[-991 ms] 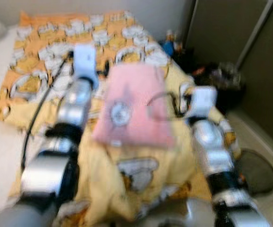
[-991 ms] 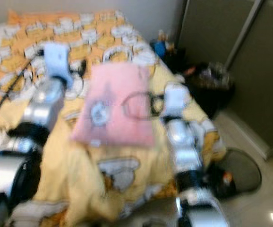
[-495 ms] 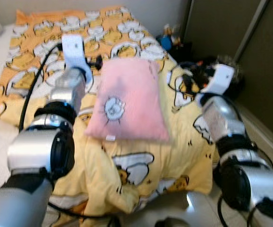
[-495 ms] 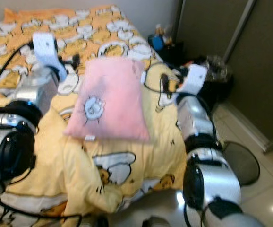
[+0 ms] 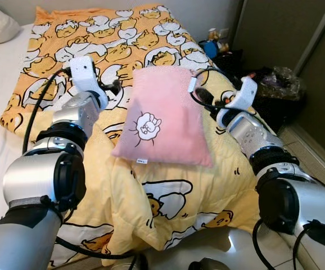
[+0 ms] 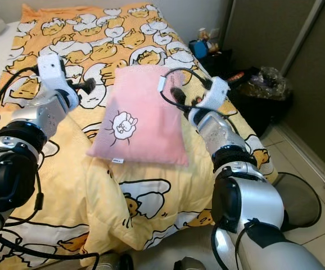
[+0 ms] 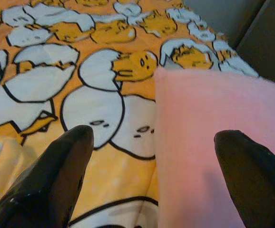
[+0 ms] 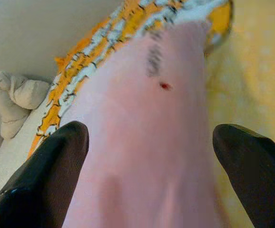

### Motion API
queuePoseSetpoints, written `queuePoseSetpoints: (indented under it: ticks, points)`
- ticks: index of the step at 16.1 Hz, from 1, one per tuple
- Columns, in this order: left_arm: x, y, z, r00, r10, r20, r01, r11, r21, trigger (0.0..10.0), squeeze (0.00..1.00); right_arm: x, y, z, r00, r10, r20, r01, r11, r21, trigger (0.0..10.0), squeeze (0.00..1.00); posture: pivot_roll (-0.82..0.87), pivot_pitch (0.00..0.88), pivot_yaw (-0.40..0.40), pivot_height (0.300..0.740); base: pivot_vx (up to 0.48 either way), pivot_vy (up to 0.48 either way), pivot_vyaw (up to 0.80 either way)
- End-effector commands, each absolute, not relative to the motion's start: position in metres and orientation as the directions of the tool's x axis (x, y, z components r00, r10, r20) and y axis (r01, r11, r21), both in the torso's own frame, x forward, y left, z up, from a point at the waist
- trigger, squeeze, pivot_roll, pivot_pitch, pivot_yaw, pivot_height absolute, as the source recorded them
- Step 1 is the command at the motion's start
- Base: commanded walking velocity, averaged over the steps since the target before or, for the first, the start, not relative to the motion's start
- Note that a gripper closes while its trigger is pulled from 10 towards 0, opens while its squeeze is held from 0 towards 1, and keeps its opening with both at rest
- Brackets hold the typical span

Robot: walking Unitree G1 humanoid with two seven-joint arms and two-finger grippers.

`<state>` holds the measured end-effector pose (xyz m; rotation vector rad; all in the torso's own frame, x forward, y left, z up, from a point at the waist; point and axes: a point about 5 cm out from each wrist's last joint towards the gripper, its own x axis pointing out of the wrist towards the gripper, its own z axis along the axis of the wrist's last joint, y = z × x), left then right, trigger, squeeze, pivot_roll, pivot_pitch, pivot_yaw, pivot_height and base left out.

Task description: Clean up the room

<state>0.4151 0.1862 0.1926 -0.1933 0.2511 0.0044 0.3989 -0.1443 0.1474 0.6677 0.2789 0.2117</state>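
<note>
A pink pillow lies flat on the bed, on top of a yellow duck-print blanket, with its printed face up and one short end toward the robot. The left gripper sits just beside the pillow's left edge, and the right gripper sits by its right edge. In the wrist views both grippers have their fingers spread wide apart with nothing held between them. The step in hand looks like taking the pillow up with both arms. To do it well, each gripper should close on a firm fold of the pillow's edge, not on the blanket beneath, and the two should lift together so the soft pillow does not sag or slip
</note>
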Motion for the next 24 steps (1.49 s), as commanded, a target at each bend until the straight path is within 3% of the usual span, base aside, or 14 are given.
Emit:
queuePoseSetpoints:
  ticks: [1,5,9,14,15,16,17,18,24]
  points:
    - [0.417,0.179,0.196,0.963,-0.038,-0.266,-0.006,0.987,-0.163,10.0,0.00,0.401,-0.141,0.151,0.935,0.300,-0.190,-0.104,0.744,0.660,10.0,0.00,-0.21,0.167,0.077,0.740,0.000,0.000,0.00]
    - [0.416,0.172,0.190,0.957,-0.036,-0.288,0.002,0.993,-0.115,10.0,0.00,0.400,-0.126,0.152,0.909,0.364,-0.202,-0.136,0.719,0.682,10.0,0.00,-0.23,0.225,0.078,0.740,0.000,0.000,0.00]
    - [0.416,0.170,0.190,0.957,-0.045,-0.285,0.009,0.992,-0.126,10.0,0.00,0.399,-0.093,0.160,0.857,0.488,-0.164,-0.244,0.666,0.705,10.0,0.00,-0.22,0.270,0.066,0.740,0.000,0.000,0.00]
    - [0.412,0.164,0.174,0.931,-0.068,-0.360,0.026,0.993,-0.118,10.0,0.00,0.395,-0.078,0.153,0.837,0.513,-0.190,-0.247,0.665,0.705,10.0,0.00,-0.21,0.284,0.068,0.740,0.000,0.000,0.00]
    - [0.411,0.162,0.173,0.929,-0.077,-0.361,0.030,0.991,-0.134,0.0,0.00,0.395,-0.078,0.152,0.840,0.506,-0.197,-0.235,0.666,0.708,10.0,0.00,-0.21,0.282,0.068,0.740,0.000,0.000,0.00]
    - [0.411,0.161,0.173,0.930,-0.077,-0.360,0.030,0.990,-0.135,0.0,0.00,0.395,-0.077,0.151,0.840,0.503,-0.204,-0.231,0.671,0.705,3.3,0.00,-0.22,0.281,0.070,0.740,0.000,0.000,0.00]
    - [0.411,0.162,0.173,0.931,-0.074,-0.359,0.027,0.991,-0.133,0.0,0.00,0.394,-0.076,0.150,0.839,0.505,-0.205,-0.233,0.673,0.702,3.3,0.00,-0.22,0.281,0.070,0.740,0.000,0.000,0.00]
    - [0.412,0.162,0.174,0.934,-0.070,-0.350,0.023,0.991,-0.135,0.0,0.00,0.394,-0.076,0.150,0.840,0.502,-0.208,-0.232,0.677,0.698,0.0,0.00,-0.22,0.280,0.073,0.740,0.000,0.000,0.00]
    - [0.411,0.152,0.172,0.934,-0.113,-0.339,0.087,0.992,-0.093,0.0,0.00,0.396,-0.083,0.148,0.860,0.450,-0.239,-0.198,0.727,0.657,0.0,0.00,-0.21,0.274,0.069,0.740,0.000,0.000,0.00]
